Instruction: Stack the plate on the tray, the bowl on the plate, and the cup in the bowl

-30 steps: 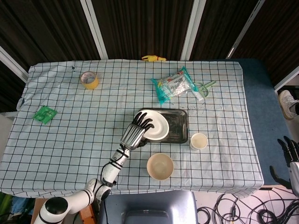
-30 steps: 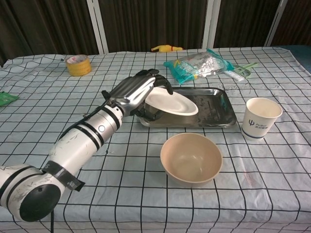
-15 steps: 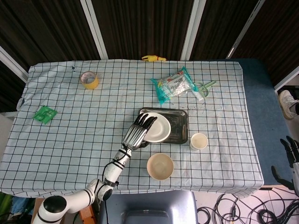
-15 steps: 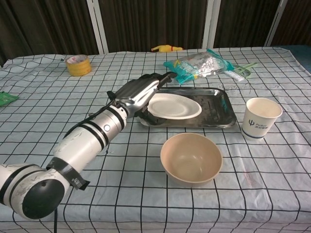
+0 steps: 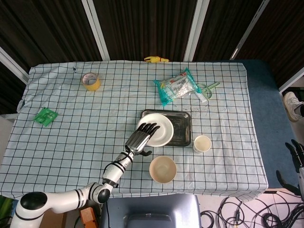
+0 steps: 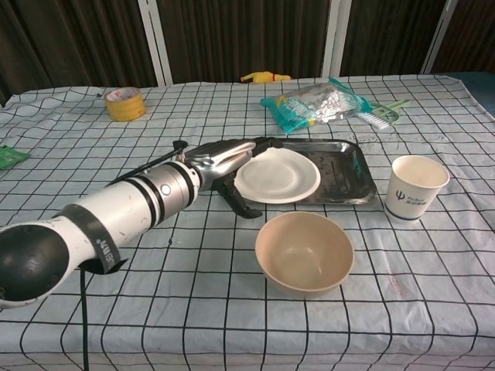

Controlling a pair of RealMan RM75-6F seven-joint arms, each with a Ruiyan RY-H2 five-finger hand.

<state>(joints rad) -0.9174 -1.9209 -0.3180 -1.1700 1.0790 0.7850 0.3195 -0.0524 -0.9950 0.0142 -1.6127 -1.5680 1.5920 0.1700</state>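
The plate [image 6: 277,177] now lies flat on the left half of the tray [image 6: 352,182], where a second ago it was tilted in the left hand's [image 6: 224,158] grip. That hand has let go and lowered, fingers spread and empty, just at the plate's 9 o'clock edge. So the first stacking step looks done; the bowl [image 6: 305,251], on the desk at the tray's 6 o'clock, should come next, with the cup [image 6: 418,186] at 3 o'clock. The right hand [image 5: 295,156] is cut off by the frame edge, but I can see it is open and empty.
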